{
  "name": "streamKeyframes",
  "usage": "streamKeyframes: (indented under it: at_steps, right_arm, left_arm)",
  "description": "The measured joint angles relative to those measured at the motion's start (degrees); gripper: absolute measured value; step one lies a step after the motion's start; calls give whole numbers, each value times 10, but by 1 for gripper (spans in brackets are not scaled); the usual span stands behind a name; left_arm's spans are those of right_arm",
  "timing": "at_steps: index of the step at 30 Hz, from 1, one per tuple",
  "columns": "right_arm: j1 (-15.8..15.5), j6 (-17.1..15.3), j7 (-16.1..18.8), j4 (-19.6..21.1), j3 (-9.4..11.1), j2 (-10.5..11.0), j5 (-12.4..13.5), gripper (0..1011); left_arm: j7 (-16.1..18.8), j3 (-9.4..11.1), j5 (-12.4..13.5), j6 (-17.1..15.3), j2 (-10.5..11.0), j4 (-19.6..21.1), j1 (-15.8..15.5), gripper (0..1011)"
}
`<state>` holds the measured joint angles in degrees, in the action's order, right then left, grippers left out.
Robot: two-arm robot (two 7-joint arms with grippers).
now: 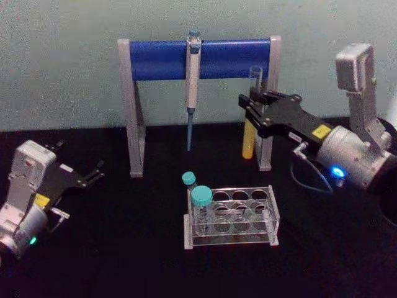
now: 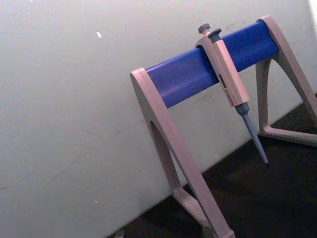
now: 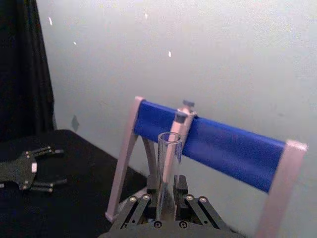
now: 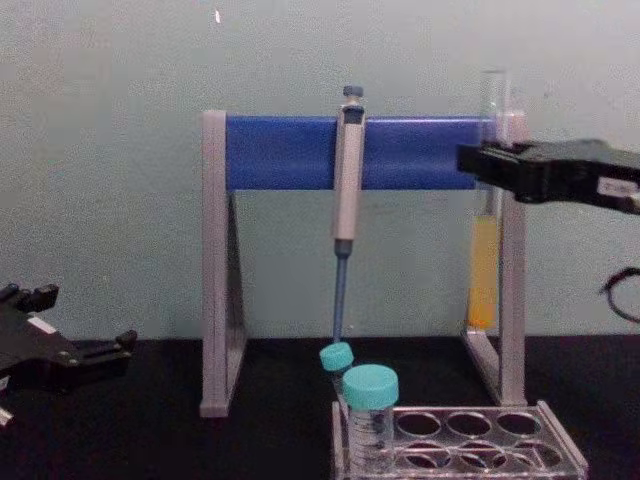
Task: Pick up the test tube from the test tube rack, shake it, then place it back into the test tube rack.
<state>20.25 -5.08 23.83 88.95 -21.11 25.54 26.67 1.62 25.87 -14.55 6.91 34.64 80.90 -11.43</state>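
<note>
Upper right of head view: right gripper (image 1: 249, 108) clamped on the test tube (image 1: 248, 146), upright, well above test tube rack (image 1: 273, 211). Left gripper (image 1: 80, 160) at left edge, fingers spread.

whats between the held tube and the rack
Nothing but bare table, seen in the head view; the right pincer holds the tube up behind the rack. Left pincer parked left.

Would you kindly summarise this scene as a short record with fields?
test tube: upright, raised, out of the test tube rack, yellow liquid below
right gripper: shut on the tube, near the right leg of the pipette stand
left gripper: open, parked at left
test tube rack: two teal-capped tubes at its left end
pipette: hanging on stand
</note>
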Motion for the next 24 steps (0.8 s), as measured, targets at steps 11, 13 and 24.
streamKeyframes:
  at_steps: [11,13,24]
  right_arm:
    - [-56,-15,0,52,2,13,19,238]
    - [-52,-15,7,48,-7,7,20,238]
    - [9,8,24,-20,-38,-26,10,238]
  left_arm:
    - [0,0,0,0,0,0,0,1001]
    - [0,0,0,0,0,0,0,1001]
    - [0,0,0,0,0,0,0,1001]
